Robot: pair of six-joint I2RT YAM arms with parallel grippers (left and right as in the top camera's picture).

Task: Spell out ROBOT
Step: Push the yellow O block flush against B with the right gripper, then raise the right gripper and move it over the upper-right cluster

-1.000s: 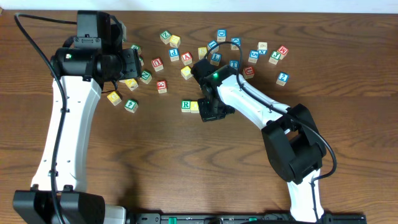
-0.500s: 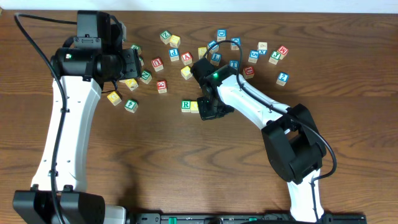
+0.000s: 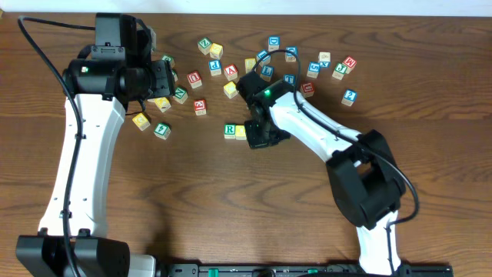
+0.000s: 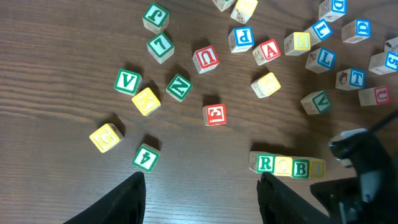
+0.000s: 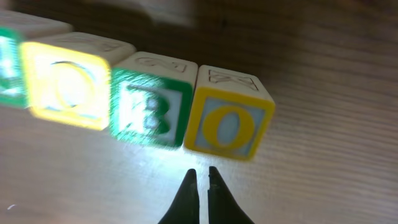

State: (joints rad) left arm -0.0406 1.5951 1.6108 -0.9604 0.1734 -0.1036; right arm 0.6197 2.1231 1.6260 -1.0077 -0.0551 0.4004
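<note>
- Overhead: fixed high, straight down, far off; takes in the whole surface (image 3: 231, 200).
- Left wrist: well above the surface, facing down, wide view; left tool (image 4: 202, 193) at the bottom edge.
- Right wrist: very near the surface, low angle, tight on the cube row (image 5: 149, 106); right tool (image 5: 203, 183) bottom centre.
- Shared: cube row in all three views; scattered cubes (image 3: 200, 106) in overhead and left wrist.

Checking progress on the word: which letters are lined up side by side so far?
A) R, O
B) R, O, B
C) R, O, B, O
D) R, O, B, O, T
C: the wrist views show the green R, yellow O, green B and second yellow O side by side, while the blue T lies well apart from them.
</note>
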